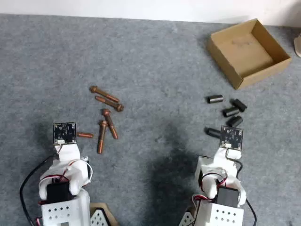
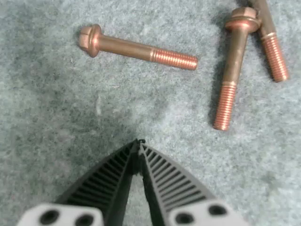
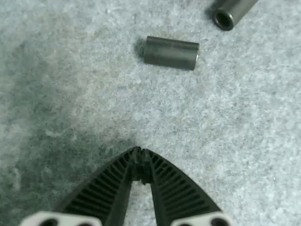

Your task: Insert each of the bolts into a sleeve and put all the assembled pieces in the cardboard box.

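Several copper bolts lie loose on the grey mat, left of centre. Several black sleeves lie to the right, below the open cardboard box at the back right; nothing is inside the box. My left gripper is shut and holds nothing, just short of a lone bolt, with two more bolts crossing off to the side. My right gripper is also shut and holds nothing, a short way from a sleeve lying on its side. Another sleeve lies beyond it.
Both arm bases stand at the near edge, the left arm beside the bolts and the right arm beside the sleeves. A pale object shows at the right edge. Open grey mat lies between the two piles.
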